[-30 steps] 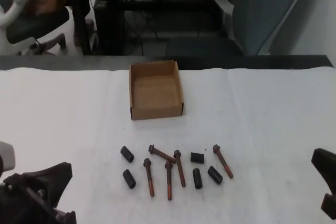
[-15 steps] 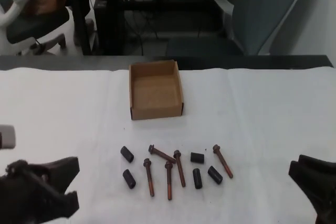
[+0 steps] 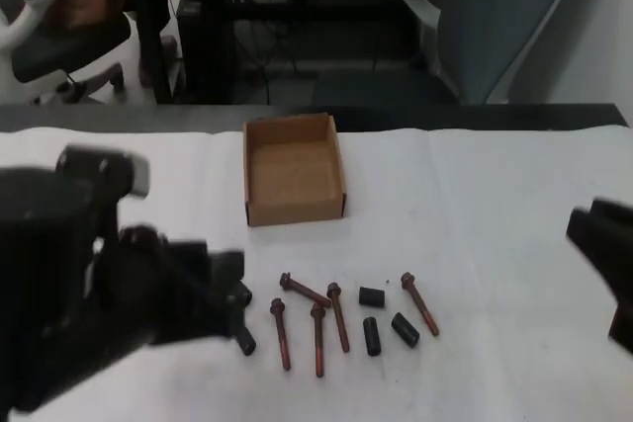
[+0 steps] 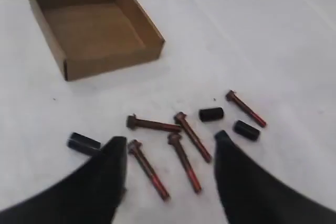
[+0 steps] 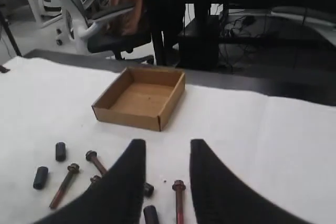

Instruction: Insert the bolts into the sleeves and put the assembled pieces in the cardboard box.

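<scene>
Cardboard, brown and open-topped, the cardboard box (image 3: 295, 211) is sitting on the white cloth (image 3: 495, 205) covering the bench, toward the far side, with its inner floor showing bare. Nearer the arms, five rust-coloured bolts (image 3: 339, 316) are lying loose on the cloth, pointing roughly toward and away from the box. Short black sleeves (image 3: 372, 335) are lying scattered among and beside them. Every bolt is lying apart from the sleeves, with no shank sitting inside one.

The left gripper (image 4: 169, 139) is hanging over the left part of this scatter. Its two dark fingers (image 4: 100, 182) are spread wide and are gripping nothing. In the left wrist view, three of the bolts are showing on the cloth in the gap between the fingertips, and one sleeve is lying just outside one finger. From the high view, the left arm (image 3: 119, 284) is showing as a dark, blurred mass over the near left of the cloth, its front end overlapping the two leftmost sleeves.

The right gripper (image 5: 167, 144) is also holding nothing, its fingers parted with a clear but narrower gap and pointing toward the box. In the high view, the right arm (image 3: 603, 244) is sitting at the right edge, well apart from the nearest bolt.
</scene>
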Robot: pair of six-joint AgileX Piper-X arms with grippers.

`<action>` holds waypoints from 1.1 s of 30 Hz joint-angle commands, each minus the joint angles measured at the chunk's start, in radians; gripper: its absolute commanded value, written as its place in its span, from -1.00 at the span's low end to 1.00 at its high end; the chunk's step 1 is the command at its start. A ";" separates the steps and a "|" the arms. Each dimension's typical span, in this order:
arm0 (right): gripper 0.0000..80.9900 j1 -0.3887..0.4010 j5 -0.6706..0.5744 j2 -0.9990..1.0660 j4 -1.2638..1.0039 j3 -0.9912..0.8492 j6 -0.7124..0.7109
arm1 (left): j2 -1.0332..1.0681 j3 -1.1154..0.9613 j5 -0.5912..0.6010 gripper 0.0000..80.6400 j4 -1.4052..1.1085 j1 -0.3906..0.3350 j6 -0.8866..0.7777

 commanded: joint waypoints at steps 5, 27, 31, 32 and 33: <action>-0.29 0.004 0.009 0.126 0.130 -0.171 0.001 | 0.326 -0.255 -0.209 0.48 0.228 -0.019 -0.094; -0.29 0.014 -0.115 0.257 0.173 -0.295 0.001 | 0.892 -0.504 -0.085 0.48 0.486 0.003 -0.612; -0.29 0.014 -0.114 0.260 0.173 -0.295 0.001 | 0.926 -0.504 -0.084 0.27 0.459 0.022 -0.612; -0.29 0.014 -0.111 0.264 0.173 -0.295 -0.002 | 0.933 -0.504 -0.084 0.03 0.459 0.028 -0.612; -0.29 0.014 -0.104 0.273 0.180 -0.295 -0.010 | 0.937 -0.504 -0.084 -0.26 0.459 0.032 -0.612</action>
